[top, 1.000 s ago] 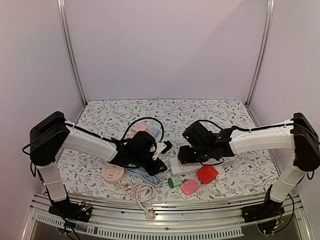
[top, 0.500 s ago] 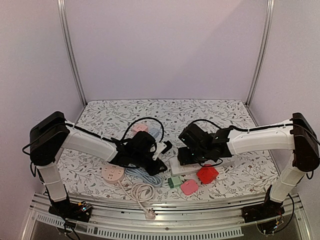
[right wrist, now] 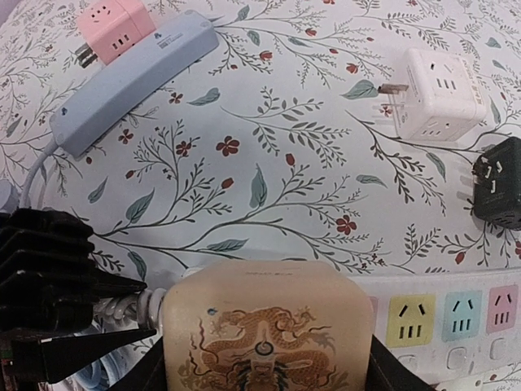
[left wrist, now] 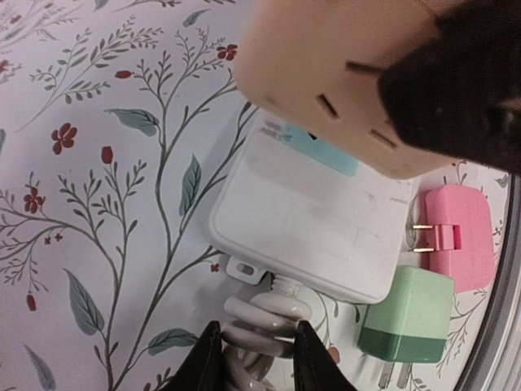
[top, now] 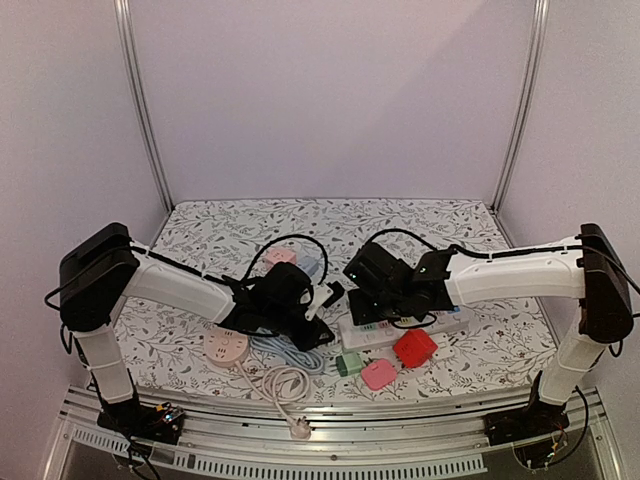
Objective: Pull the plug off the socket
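The plug (right wrist: 264,326) is a peach cube with a dragon print, and my right gripper (right wrist: 264,371) is shut on its two sides. In the left wrist view the plug (left wrist: 342,73) hangs large over the cable end of the socket, a white power strip (left wrist: 309,220). It looks raised off the strip's face, and its prongs are hidden. My left gripper (left wrist: 254,358) is shut on the strip's white coiled cable (left wrist: 264,322) right at the strip's end. From the top, the right gripper (top: 375,290) covers the plug above the strip (top: 440,325), and the left gripper (top: 320,322) sits just left of it.
Red (top: 414,347), pink (top: 378,374) and green (top: 349,363) plugs lie loose in front of the strip. A blue power strip (right wrist: 130,77), pink cube (right wrist: 114,24), white cube (right wrist: 435,94) and black plug (right wrist: 496,191) lie behind. A round socket (top: 226,348) and cable coil (top: 285,385) are front left.
My right gripper has risen slightly and turned with the plug in it. The left arm has stayed still on the cable.
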Action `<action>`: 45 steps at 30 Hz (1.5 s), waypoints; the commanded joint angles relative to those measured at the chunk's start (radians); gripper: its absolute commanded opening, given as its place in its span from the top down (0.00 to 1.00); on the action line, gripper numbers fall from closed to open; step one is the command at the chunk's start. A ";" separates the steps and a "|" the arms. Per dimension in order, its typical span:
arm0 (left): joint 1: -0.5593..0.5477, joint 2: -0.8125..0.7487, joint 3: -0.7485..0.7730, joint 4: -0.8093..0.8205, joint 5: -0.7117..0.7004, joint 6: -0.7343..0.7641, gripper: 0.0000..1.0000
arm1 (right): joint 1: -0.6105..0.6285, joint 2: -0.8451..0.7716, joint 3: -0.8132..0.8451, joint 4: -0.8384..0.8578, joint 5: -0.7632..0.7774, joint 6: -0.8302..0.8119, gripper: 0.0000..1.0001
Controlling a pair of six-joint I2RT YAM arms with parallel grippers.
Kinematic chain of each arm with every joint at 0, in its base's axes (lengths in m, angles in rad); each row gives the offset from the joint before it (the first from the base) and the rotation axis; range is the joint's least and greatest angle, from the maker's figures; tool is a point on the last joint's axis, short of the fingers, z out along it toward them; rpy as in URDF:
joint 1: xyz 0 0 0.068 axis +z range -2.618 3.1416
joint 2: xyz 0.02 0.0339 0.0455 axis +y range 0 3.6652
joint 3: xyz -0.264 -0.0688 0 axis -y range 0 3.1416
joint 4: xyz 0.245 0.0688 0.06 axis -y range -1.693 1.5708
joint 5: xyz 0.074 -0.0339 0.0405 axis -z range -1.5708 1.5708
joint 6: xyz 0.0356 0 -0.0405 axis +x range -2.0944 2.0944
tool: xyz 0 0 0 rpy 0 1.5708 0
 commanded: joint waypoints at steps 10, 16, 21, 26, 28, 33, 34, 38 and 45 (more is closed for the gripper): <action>0.014 0.000 0.000 -0.141 -0.018 -0.001 0.70 | -0.048 -0.118 -0.044 -0.017 0.052 -0.014 0.65; 0.013 -0.065 0.059 -0.181 -0.003 -0.018 0.26 | -0.125 -0.195 -0.121 0.010 0.007 -0.016 0.64; 0.014 -0.152 0.136 -0.242 -0.023 -0.031 0.12 | -0.170 -0.237 -0.162 0.047 -0.046 -0.015 0.64; 0.032 -0.221 0.188 -0.286 -0.019 -0.063 0.06 | -0.174 -0.214 -0.137 0.054 -0.080 -0.043 0.64; 0.053 -0.242 0.193 -0.307 -0.026 -0.087 0.06 | -0.174 -0.193 -0.122 0.056 -0.090 -0.055 0.64; 0.133 -0.312 0.131 -0.315 -0.048 -0.127 0.05 | -0.185 -0.132 -0.084 0.069 -0.128 -0.086 0.64; 0.153 -0.326 0.116 -0.314 -0.049 -0.136 0.05 | -0.186 -0.112 -0.072 0.071 -0.137 -0.090 0.64; 0.239 -0.390 0.046 -0.304 -0.048 -0.171 0.05 | -0.191 -0.046 -0.010 0.075 -0.162 -0.118 0.64; 0.388 -0.517 -0.057 -0.288 -0.029 -0.185 0.04 | -0.215 0.074 0.079 0.086 -0.211 -0.135 0.60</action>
